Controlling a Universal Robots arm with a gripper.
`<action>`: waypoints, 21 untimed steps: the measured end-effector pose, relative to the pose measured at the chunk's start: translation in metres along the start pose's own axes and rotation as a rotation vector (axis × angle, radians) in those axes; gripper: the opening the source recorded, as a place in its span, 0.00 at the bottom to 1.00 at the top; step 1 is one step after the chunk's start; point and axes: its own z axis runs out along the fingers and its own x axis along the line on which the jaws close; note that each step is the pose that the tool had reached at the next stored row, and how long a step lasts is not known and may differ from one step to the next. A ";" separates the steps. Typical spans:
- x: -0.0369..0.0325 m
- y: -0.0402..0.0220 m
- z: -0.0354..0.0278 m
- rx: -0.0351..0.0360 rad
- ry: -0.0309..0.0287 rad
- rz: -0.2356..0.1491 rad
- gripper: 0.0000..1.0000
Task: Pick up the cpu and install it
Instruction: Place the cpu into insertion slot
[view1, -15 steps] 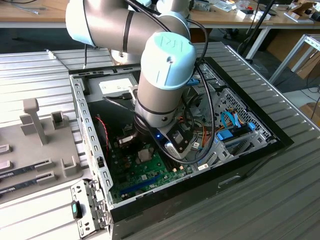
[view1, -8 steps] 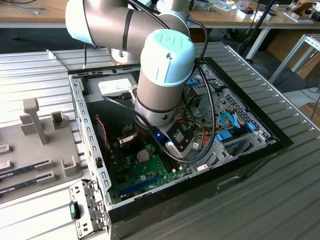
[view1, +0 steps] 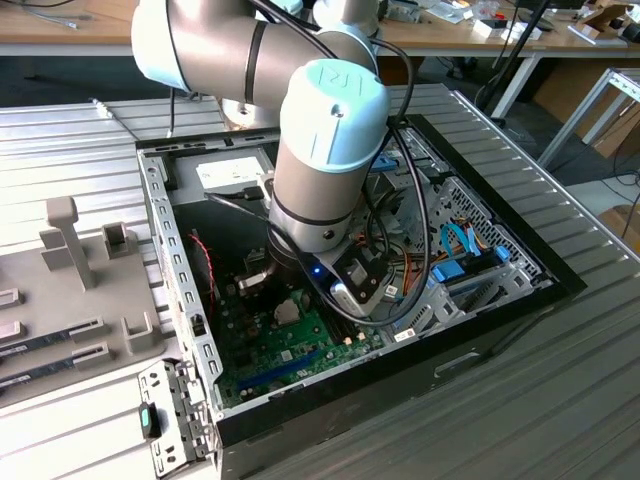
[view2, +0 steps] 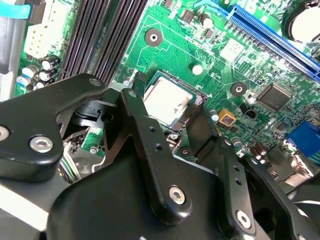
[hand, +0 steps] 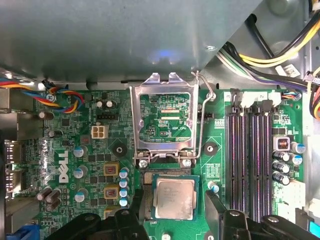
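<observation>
Silver-topped square cpu (hand: 174, 198) with thin green rim, lying off-centre on socket on green motherboard (hand: 90, 150), between spread black gripper (hand: 172, 220) fingers (view2: 150, 130), untouched. Hinged metal socket frame (hand: 165, 120) raised open at twelve o'clock of chip. Dark memory slots (hand: 250, 160) at three o'clock. Open computer case (view1: 180, 300) under grey arm (view1: 320, 150) in exterior view.

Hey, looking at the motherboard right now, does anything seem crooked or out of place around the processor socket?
The cpu stands out. It lies shifted off-centre on its socket, between the gripper fingers. The retention frame is swung up open above it, as fits an unfinished install.
</observation>
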 end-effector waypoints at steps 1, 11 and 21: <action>0.0000 0.0001 0.0002 0.0001 0.0003 0.000 0.60; 0.0007 0.0019 0.0033 0.0008 0.0032 -0.018 0.60; 0.0008 0.0027 0.0047 0.0009 0.0042 -0.024 0.58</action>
